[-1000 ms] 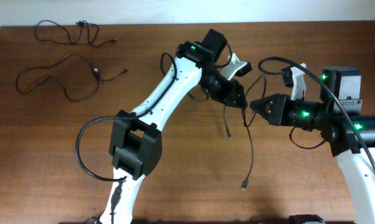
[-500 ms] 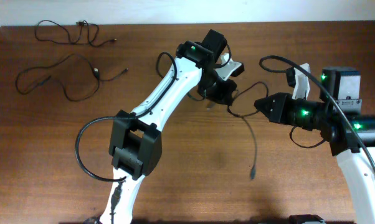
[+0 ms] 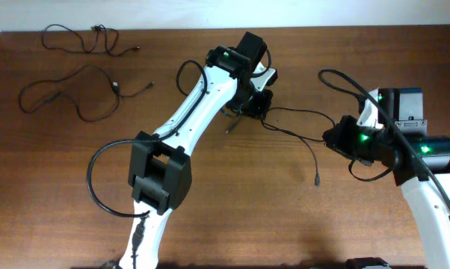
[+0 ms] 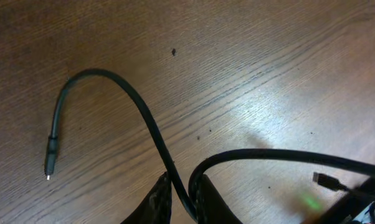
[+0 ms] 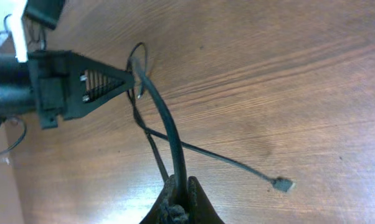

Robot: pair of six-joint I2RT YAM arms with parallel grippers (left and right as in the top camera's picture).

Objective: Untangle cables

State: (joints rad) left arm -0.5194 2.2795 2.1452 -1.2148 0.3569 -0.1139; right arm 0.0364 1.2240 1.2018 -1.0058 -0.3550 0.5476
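Now your left claw (image 4: 181, 191) and right claw (image 5: 178, 194) have drawn apart, each pinched narrow on the one cable (image 4: 151, 127) spanning between them. Its plug (image 3: 316, 180) trails beside the right claw. Likely this strand is coming free.

Right gripper (image 3: 330, 138) pulled back, cable (image 3: 288, 133) stretched out
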